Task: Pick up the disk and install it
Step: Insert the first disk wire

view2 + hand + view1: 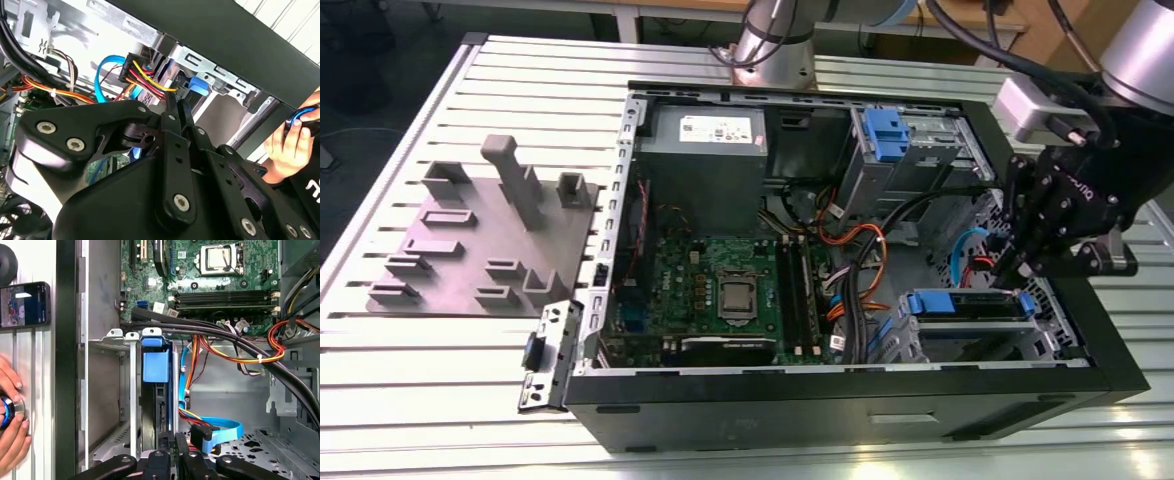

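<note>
My gripper (1013, 268) sits inside the computer case (854, 400), fingers (167, 442) pressed together just above the disk (970, 305) seated in its drive bay (112, 390).

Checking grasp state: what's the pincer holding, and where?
Cannot tell: the pincer sits at the hard drive in its bay, but its tips are hidden.

A slatted metal table (414, 345) carries an open computer case (854, 400) and grey fixture (474, 245)
</note>
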### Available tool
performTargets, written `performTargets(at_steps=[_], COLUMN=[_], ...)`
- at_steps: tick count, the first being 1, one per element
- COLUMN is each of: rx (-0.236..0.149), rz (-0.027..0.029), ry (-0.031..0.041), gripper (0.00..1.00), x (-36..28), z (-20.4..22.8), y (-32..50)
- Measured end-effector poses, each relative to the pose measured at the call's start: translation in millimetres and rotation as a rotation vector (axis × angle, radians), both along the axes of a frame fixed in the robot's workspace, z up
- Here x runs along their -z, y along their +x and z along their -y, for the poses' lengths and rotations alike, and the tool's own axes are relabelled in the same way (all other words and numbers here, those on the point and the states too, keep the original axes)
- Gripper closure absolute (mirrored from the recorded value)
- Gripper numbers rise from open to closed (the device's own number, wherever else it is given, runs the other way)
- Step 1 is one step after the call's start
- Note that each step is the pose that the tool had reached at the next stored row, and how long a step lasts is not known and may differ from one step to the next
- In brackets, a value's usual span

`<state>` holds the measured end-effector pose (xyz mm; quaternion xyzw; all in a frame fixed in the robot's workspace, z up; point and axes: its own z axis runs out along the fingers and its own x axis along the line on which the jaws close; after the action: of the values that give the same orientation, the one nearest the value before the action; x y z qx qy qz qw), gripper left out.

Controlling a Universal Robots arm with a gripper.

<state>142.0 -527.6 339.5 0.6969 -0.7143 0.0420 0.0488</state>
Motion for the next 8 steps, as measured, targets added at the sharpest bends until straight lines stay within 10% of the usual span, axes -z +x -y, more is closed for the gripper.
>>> performTargets(at_steps=[4,8], rx=[0.000,0.000], rz=[0.0311,0.0472], ry=[-0.0002,0.0000], gripper=[0.84,0.84], x=[0.2,1.3], z=[1.7,3.6], y=[-4.4,-11.2])
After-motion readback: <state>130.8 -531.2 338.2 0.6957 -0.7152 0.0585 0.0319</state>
